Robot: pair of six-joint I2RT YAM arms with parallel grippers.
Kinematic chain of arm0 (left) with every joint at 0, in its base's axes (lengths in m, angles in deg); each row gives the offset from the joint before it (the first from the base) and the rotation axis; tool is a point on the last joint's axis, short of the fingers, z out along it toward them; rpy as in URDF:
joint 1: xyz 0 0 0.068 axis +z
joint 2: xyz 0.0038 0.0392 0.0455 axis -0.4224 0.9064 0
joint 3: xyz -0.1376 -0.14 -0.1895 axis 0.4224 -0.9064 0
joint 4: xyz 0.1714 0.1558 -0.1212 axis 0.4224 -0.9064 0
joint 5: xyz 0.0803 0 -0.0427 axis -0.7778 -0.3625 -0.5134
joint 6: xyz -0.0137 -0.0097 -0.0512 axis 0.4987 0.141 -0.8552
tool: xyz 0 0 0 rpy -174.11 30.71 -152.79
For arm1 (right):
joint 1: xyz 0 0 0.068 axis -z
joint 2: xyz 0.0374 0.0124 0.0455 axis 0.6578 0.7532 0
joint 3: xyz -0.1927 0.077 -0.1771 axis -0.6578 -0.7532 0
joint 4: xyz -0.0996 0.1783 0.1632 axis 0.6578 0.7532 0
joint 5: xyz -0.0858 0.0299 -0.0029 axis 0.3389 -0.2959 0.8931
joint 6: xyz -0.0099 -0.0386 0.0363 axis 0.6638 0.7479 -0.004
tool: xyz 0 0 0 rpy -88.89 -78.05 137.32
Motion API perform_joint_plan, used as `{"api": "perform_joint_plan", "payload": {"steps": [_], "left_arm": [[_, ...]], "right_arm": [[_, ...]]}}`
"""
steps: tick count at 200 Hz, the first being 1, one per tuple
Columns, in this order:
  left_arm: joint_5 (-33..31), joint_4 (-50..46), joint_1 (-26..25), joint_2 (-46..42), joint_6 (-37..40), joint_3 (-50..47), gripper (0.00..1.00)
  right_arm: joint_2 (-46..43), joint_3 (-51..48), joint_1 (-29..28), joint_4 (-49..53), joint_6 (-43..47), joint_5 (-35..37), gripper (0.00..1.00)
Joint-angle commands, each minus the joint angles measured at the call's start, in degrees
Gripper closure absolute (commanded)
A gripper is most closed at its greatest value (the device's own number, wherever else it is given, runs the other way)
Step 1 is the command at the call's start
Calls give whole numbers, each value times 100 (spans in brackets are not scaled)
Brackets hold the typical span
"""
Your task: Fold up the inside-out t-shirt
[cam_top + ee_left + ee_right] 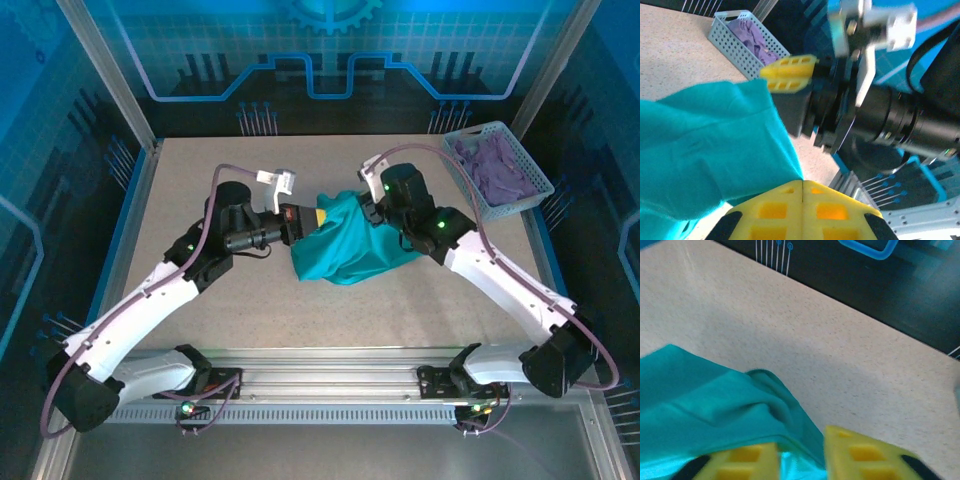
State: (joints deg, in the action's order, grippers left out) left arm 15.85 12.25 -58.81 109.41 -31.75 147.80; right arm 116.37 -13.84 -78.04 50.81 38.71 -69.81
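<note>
Top external: bunched teal-green fabric t-shirt (350, 248); left gripper (802, 183) is pinching its edge, right gripper (801, 450) is straddling it, jaws parted.

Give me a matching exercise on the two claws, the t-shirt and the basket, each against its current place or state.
1 left claw
2 right claw
3 t-shirt
4 basket

A far right corner, purple cloth inside
B shut on the teal fabric
C bunched at the middle of the table
D jaws apart, teal fabric in the gap

Pairs: 1-B, 2-D, 3-C, 4-A
</note>
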Motion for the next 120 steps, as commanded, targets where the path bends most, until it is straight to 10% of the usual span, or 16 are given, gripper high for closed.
{"api": "perform_joint_plan", "payload": {"steps": [1,74,120], "left_arm": [[-249,551,-31,-2,-533,-84,100],[-539,656,-52,20,-668,-145,100],[-622,643,-72,-20,-646,-195,100]], "right_arm": [[-596,-514,-469,-52,366,159,61],[-960,-1448,-1661,-1815,-87,-1466,50],[-315,-1385,-1623,-2537,-1274,-692,48]]}}
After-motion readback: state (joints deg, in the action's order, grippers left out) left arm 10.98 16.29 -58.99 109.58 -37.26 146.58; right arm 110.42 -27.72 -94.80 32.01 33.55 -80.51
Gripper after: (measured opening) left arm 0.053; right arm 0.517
